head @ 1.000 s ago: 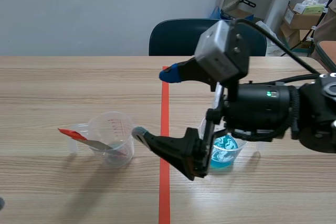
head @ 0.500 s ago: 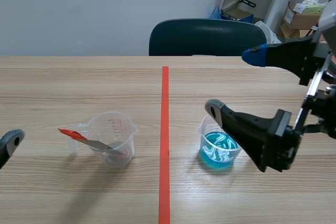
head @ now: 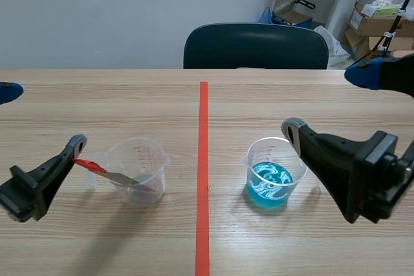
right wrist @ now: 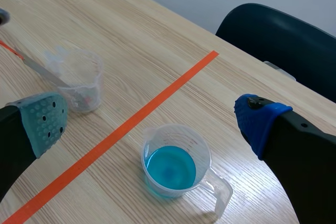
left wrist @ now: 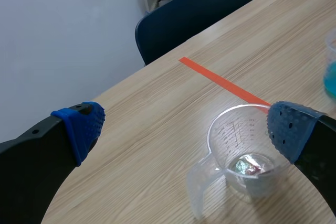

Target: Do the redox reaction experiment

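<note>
Looking across your bench (head: 129,95), you find the left tool (head: 42,116) spread beside the clear beaker (head: 139,159) (spatula (head: 97,168) inside); the right tool (head: 326,100), likewise spread, sits beside the blue-liquid beaker (head: 270,159).

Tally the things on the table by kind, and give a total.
Cups: 2, the blue cup and the clear cup
Spatula: 1, lying in the clear cup
Total: 3

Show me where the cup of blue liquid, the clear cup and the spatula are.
cup of blue liquid (head: 269,185), scene view, on the blue liquid seen through its wall.
clear cup (head: 146,158), scene view, on its upper wall.
spatula (head: 111,175), scene view, on its metal shaft.
</note>
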`<state>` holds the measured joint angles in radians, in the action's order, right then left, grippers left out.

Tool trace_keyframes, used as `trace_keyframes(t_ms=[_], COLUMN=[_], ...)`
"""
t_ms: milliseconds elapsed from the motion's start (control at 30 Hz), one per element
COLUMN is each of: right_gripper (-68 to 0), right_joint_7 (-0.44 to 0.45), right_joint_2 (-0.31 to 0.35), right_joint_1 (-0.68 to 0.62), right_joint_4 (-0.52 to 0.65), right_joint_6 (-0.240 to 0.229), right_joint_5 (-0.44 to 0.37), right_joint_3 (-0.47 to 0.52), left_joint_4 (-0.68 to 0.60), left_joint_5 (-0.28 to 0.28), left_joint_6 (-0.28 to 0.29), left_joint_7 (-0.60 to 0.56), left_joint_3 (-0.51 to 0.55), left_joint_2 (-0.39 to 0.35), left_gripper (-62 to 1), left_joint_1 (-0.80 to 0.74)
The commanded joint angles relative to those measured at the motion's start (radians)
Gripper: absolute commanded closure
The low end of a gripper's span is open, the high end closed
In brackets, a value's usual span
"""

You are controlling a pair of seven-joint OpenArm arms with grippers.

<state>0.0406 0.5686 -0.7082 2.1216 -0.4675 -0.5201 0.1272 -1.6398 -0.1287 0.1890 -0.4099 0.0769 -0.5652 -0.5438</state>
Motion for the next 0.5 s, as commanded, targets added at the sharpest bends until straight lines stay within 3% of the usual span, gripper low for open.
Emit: trace_keyframes(t_ms=[0,100,467], right_gripper=[-67.9,-67.9,-67.9], right_joint_7=[-0.005,-0.027,-0.043], right_joint_2=[0.002,0.002,0.002], right_joint_1=[0.003,0.002,0.005], right_joint_4=[0.029,0.040,0.039], right_joint_6=[0.003,0.003,0.003], right_joint_5=[-0.008,-0.008,-0.008], right_joint_3=[0.009,0.010,0.010], left_joint_4=[-0.021,-0.024,-0.031], left_joint_5=[-0.010,-0.010,-0.040], left_joint_6=[-0.031,-0.068,-0.067], left_joint_7=[0.012,0.033,-0.045], left_joint_3=[-0.018,-0.064,-0.098], left_joint_2=[0.002,0.002,0.002], left_gripper=[-62.3,-62.3,-62.3], left_joint_1=[0.021,0.047,0.065])
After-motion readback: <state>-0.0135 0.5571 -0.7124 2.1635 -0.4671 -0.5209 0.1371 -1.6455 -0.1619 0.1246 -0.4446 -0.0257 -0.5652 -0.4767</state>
